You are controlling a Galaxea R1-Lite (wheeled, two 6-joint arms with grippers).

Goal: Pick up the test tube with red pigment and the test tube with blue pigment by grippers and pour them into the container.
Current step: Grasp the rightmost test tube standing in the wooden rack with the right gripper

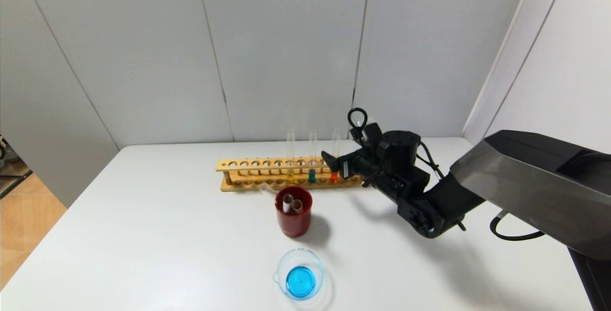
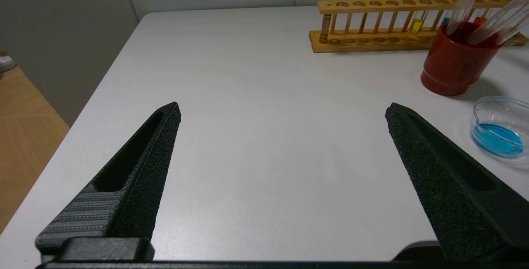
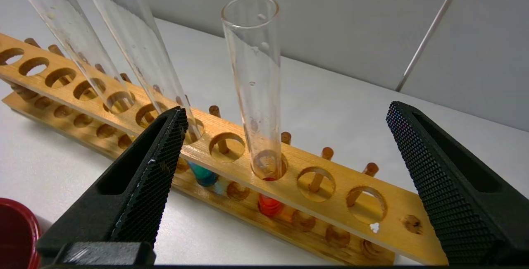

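The test tube with red pigment [image 1: 334, 175] stands upright in the wooden rack [image 1: 248, 164], third from the rack's right end. My right gripper [image 1: 337, 164] is open at the rack. In the right wrist view [image 3: 287, 110] the red tube [image 3: 256, 95] stands between the spread jaws, untouched. The container [image 1: 281, 268], a clear glass beaker at the table's front, holds bright blue liquid. The tube with blue pigment stands in the rack, left of the red tube. My left gripper [image 2: 284, 108] is open and empty above bare table and is out of the head view.
A dark red cup [image 1: 293, 222] in front of the rack holds three empty tubes. The blue tube [image 1: 311, 176] and a yellowish tube [image 1: 289, 176] stand in the rack, left of the red tube. A wall runs behind the table.
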